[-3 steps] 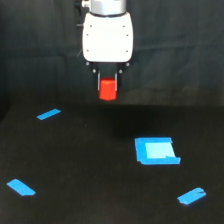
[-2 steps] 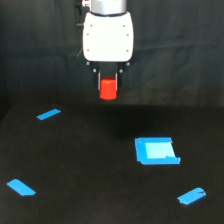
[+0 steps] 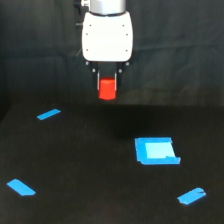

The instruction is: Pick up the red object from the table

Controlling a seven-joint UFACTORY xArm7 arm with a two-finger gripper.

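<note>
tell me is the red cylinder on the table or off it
Off it. The red cylinder hangs upright between the fingers of the gripper, above the black table.

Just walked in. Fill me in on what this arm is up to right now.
The arm's gripper has the red object clamped between its jaws and holds it up in the air, well clear of the table. So the pick looks done. Below, on the black surface, a blue square lies toward the exterior view's right, and a few blue tape strips are scattered around it. Nothing else is being handled.
</note>
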